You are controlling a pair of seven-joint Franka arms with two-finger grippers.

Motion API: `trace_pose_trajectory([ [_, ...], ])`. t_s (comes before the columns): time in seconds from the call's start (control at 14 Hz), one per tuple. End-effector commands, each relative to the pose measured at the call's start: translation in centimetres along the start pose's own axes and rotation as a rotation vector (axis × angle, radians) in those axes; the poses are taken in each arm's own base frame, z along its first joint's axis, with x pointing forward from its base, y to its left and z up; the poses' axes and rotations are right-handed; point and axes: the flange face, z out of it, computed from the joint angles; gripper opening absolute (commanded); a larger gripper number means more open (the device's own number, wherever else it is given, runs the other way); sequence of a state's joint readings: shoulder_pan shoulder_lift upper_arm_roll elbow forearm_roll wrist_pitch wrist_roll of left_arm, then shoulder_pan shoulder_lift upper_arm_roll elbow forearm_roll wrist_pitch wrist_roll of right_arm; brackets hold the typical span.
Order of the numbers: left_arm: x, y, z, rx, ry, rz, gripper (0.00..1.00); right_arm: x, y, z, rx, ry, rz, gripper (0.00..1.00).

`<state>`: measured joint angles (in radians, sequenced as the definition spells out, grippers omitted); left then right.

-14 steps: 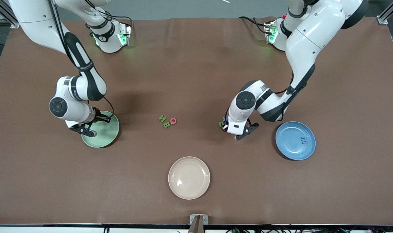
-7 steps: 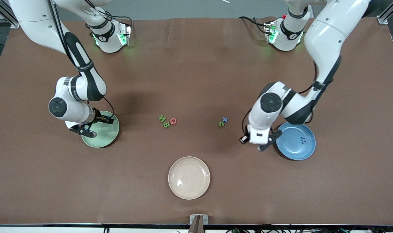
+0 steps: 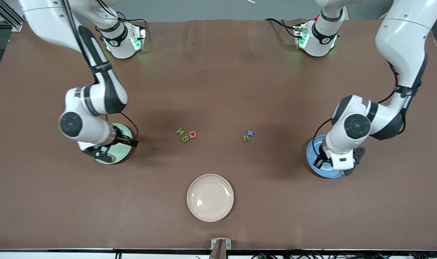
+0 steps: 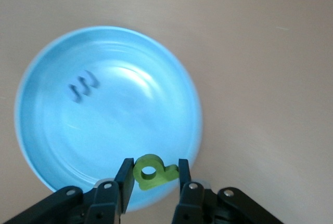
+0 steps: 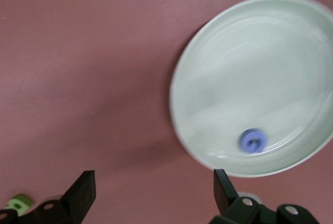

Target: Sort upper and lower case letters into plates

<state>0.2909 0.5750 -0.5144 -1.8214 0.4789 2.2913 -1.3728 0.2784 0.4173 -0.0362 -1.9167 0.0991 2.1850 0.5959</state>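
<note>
holding green letter (image 4: 152,171) flat across l gripper (image 4: 153,174) jaws over blue plate (image 4: 62,146); r gripper (image 5: 151,190) jaws apart.

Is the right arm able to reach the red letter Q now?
Probably yes. The right gripper hangs open and empty over the green plate, though two green letters lie between it and the red Q, close to the Q.

glossy blue plate (image 4: 62,146); glossy mint plate (image 5: 291,47); matt brown table cover (image 3: 218,72)
</note>
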Motion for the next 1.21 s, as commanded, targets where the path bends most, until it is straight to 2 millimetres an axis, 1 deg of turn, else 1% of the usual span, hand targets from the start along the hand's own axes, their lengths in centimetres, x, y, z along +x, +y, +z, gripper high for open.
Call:
trace_pose_trajectory([
  [0.0,1.2,-2.1,2.4,0.037,-0.025,-0.029,0.21,-2.2,-4.6,3.4,0.005,0.034,0.099,1.00],
  [0.07,1.3,-2.2,3.3,0.040,-0.038,-0.033,0.48,-3.4,-6.0,4.9,0.007,0.046,0.131,1.00],
  [0.14,1.1,-2.1,3.6,0.039,-0.042,-0.040,0.82,-4.4,-7.1,5.8,0.014,0.060,0.162,1.00],
  [0.21,1.2,-2.0,3.4,0.037,-0.040,-0.048,0.96,-5.6,-8.0,6.8,0.015,0.072,0.172,1.00],
  [0.29,1.2,-2.1,3.2,0.038,-0.037,-0.049,1.00,-6.3,-8.6,7.2,0.017,0.079,0.180,1.00],
  [0.36,0.8,-1.9,2.8,0.039,-0.033,-0.042,1.00,-6.6,-8.8,7.5,0.015,0.079,0.190,1.00],
  [0.43,-0.3,-1.1,1.8,0.025,-0.035,-0.032,1.00,-7.2,-9.3,8.0,0.010,0.077,0.195,1.00],
  [0.5,-2.3,-0.1,0.8,0.008,-0.044,-0.009,1.00,-7.8,-9.8,8.3,0.011,0.080,0.206,1.00],
  [0.64,-7.1,1.4,-0.5,0.000,-0.071,0.031,0.99,-8.9,-10.8,9.3,0.008,0.086,0.211,1.00],
  [0.71,-9.5,2.3,-1.4,-0.016,-0.084,0.057,0.99,-9.1,-10.8,9.6,0.005,0.086,0.213,1.00],
  [0.79,-11.8,2.7,-1.7,-0.022,-0.098,0.102,0.99,-9.4,-10.7,10.0,0.003,0.085,0.209,1.00],
  [0.86,-14.7,3.4,-2.0,-0.028,-0.111,0.157,0.99,-9.7,-10.7,10.4,0.002,0.086,0.212,1.00],
  [1.0,-20.3,4.9,-2.5,-0.038,-0.117,0.247,0.97,-10.9,-11.5,10.7,-0.001,0.087,0.214,1.00],
  [1.07,-23.9,5.6,-2.2,-0.041,-0.124,0.315,0.96,-11.2,-11.7,10.7,-0.001,0.087,0.216,1.00],
  [1.14,-26.6,6.3,-1.9,-0.058,-0.125,0.363,0.95,-11.5,-11.9,10.7,-0.001,0.088,0.213,1.00],
])
